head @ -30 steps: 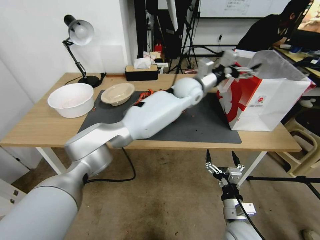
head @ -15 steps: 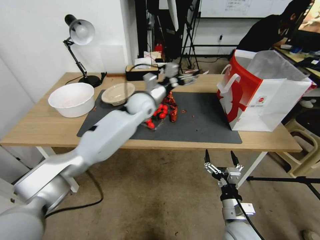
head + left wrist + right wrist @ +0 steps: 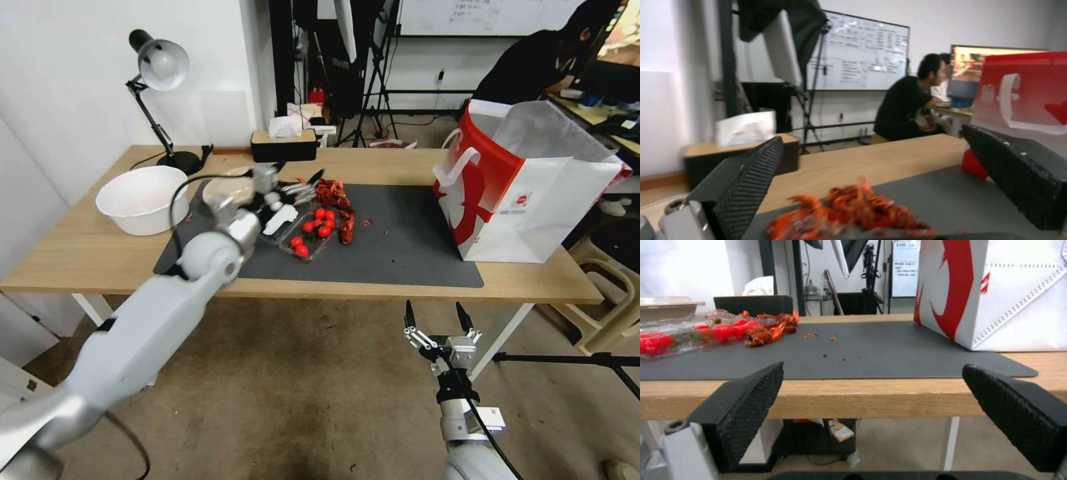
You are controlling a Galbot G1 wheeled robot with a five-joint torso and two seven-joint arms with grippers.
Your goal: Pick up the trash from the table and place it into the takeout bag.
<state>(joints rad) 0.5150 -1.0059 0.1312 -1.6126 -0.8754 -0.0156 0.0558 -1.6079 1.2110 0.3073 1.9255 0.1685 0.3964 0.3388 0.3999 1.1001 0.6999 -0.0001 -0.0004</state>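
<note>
While the left gripper [image 3: 298, 181] hovers spread, red scraps [image 3: 849, 210] lie just beyond its fingers [image 3: 746, 186].

Open jaws over a red-orange heap [image 3: 849, 213] on the dark mat [image 3: 951, 196]; red takeout bag [image 3: 1022, 90] on tabletop [image 3: 871, 160] beyond.

White plaster wall [image 3: 60, 73] fills upper left. Black articulated desk lamp with silver shade [image 3: 159, 65] upper left. Black tissue box with wooden lid [image 3: 283, 145] top centre. Black tripod stands [image 3: 380, 73] behind, whiteboard with writing [image 3: 865, 55] on far wall. Worn brown concrete floor [image 3: 320, 393] across lower frame.
</note>
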